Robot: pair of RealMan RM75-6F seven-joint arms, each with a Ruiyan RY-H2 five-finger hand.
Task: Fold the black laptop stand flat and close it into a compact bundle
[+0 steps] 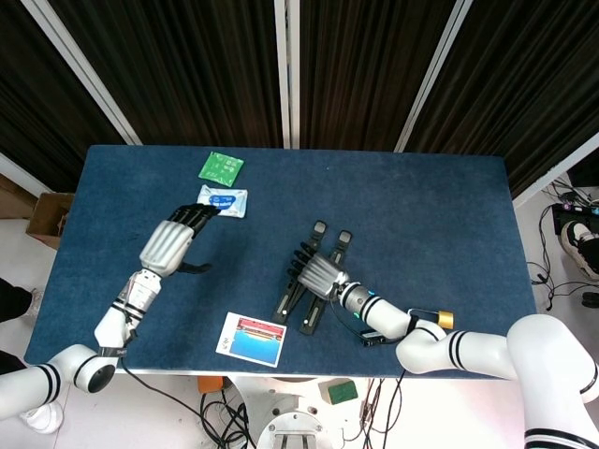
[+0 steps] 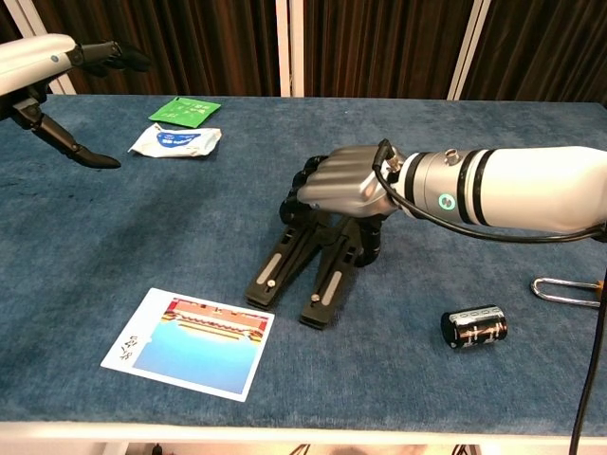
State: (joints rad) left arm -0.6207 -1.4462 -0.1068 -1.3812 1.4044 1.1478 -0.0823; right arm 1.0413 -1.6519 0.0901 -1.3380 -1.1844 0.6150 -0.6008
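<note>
Blue cloth covers the table (image 1: 421, 215), dark curtains behind it. Near its front middle lies the black laptop stand (image 1: 306, 297), its two legs splayed in a narrow V. The right hand (image 1: 314, 273) sits across the stand's middle — fingers curled down around the joined bars, gripping them. Just right of the stand lie a small black cylinder (image 2: 474, 326) and a padlock (image 2: 567, 291); just left, a picture card (image 1: 251, 339). Well left, the left hand (image 1: 171, 245) hovers with fingers apart, holding nothing, fingertips near a white wipes packet (image 1: 222, 200) — a green packet (image 1: 222, 167) beyond.

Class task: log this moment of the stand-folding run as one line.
right hand: grips laptop stand | stand: legs still apart, on table | left hand: open, raised, away
</note>
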